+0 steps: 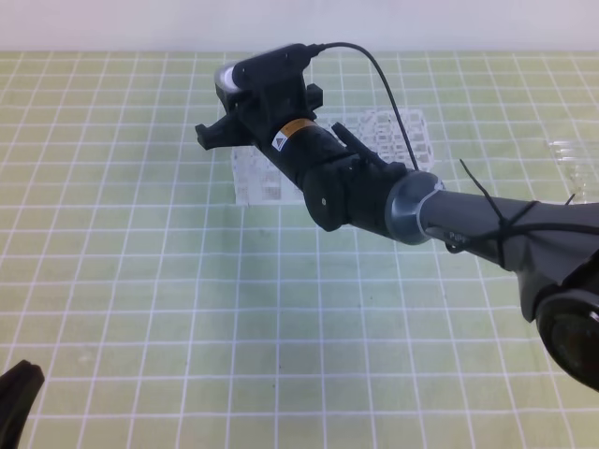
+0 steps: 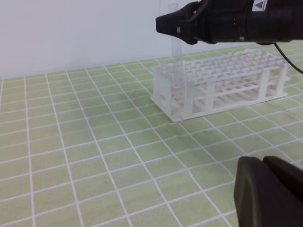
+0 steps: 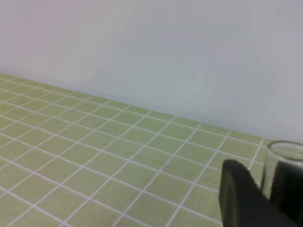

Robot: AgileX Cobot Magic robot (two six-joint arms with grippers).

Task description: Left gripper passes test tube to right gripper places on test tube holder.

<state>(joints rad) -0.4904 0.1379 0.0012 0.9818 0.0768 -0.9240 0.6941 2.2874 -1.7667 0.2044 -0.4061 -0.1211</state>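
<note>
One test tube (image 2: 175, 45) stands upright, its top clamped in the right claw (image 2: 171, 23) and its lower part down in a corner hole of the one white test tube holder (image 2: 222, 82); from overhead the tube is hidden under the arm, and the right wrist view shows only its open rim beside a dark finger (image 3: 239, 198). The holder sits on the green gridded surface (image 1: 187, 299), half covered from above by the right arm. The left claw (image 2: 270, 191) rests low and closed on nothing, cut off at the frame edge in both views that show it, while a bunch of clear tubes (image 1: 573, 161) at the far right is cropped and too faint to count.
</note>
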